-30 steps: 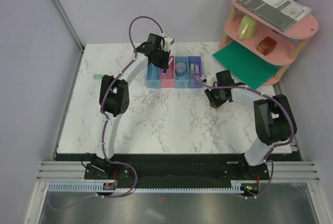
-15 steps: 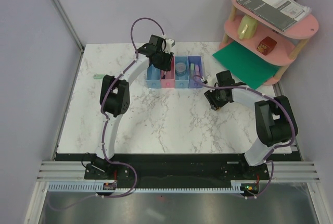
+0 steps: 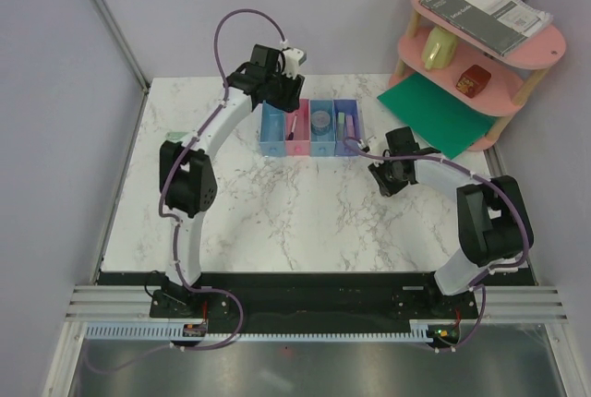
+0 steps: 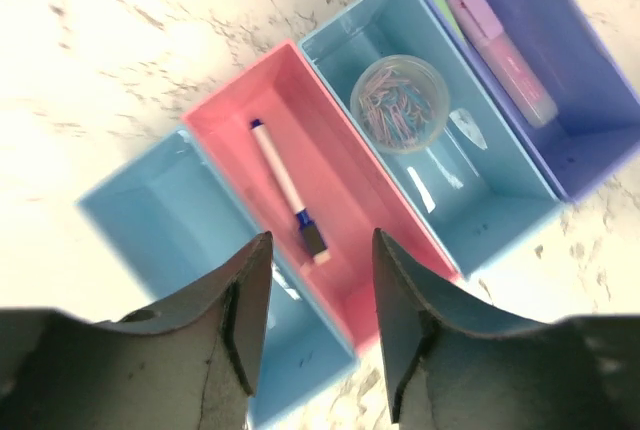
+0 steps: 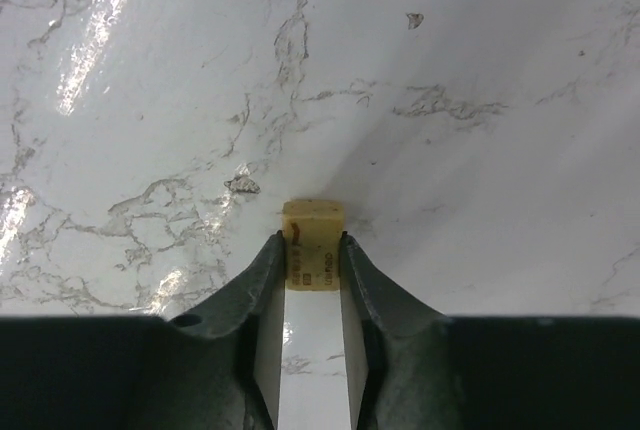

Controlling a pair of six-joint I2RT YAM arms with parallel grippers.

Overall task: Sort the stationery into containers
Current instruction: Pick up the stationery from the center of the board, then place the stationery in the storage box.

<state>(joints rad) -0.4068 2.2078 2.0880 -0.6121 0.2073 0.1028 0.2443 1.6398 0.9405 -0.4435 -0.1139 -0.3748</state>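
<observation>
The containers [image 3: 309,127] are a joined row of four trays at the back of the table. In the left wrist view, a blue-and-white pen [image 4: 285,185] lies in the pink tray [image 4: 350,210]. A round cup of clips [image 4: 403,105] sits in the light blue tray beside it. A pink-purple marker [image 4: 500,50] and a pale green marker [image 4: 443,5] lie in the purple tray [image 4: 590,80]. My left gripper [image 4: 320,240] [image 3: 282,100] hangs open above the trays, holding nothing. My right gripper [image 5: 311,240] [image 3: 390,186] is shut on a small yellowish eraser [image 5: 312,218] that rests on the marble.
A pink tiered shelf [image 3: 480,46] stands at the back right, carrying a grey notebook [image 3: 485,5], a yellow item and a red-brown item. A green mat [image 3: 429,111] lies at its foot. A small green item [image 3: 173,135] sits at the table's left edge.
My left gripper has opened, left the pen in the pink tray, and pulled up and back. My right gripper has shut on the eraser.
</observation>
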